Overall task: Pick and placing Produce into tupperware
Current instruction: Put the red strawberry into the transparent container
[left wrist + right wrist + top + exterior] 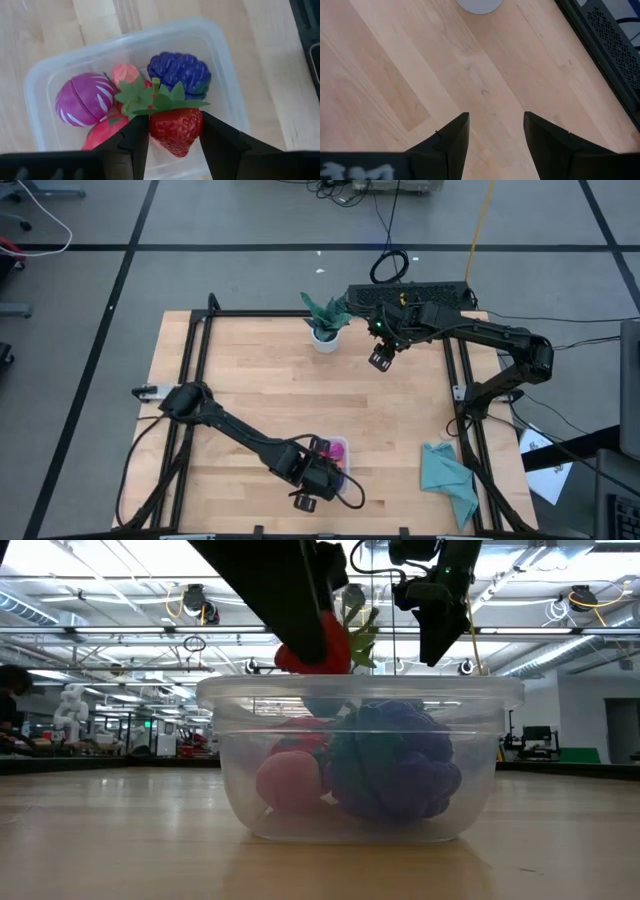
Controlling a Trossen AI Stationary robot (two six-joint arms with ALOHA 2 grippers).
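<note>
A clear tupperware (220, 55) stands near the table's front edge (352, 470). Inside lie a magenta striped piece (82, 99), a dark purple berry cluster (181, 70), a pinkish piece (125, 72) and a red piece (102, 135). My left gripper (174, 135) hovers over the container's near side, shut on a red toy strawberry (175, 129) with green leaves; in the low view the strawberry (315, 645) hangs just above the rim (360, 690). My right gripper (494, 130) hangs open and empty above bare wood at the far right (382, 358). My left gripper pinches the strawberry's red body (156, 131) between its two fingers, one on each side, below the leaf cap. The fingers slant steeply down from above. The strawberry is lifted clear, above the tupperware's rim, with its leaves toward the container's inside.
A green potted plant in a white pot (325, 325) stands at the far edge near my right gripper. A teal cloth (448, 480) lies at the front right. A black frame (200, 380) borders the wooden table; bare wood lies between the plant and the container.
</note>
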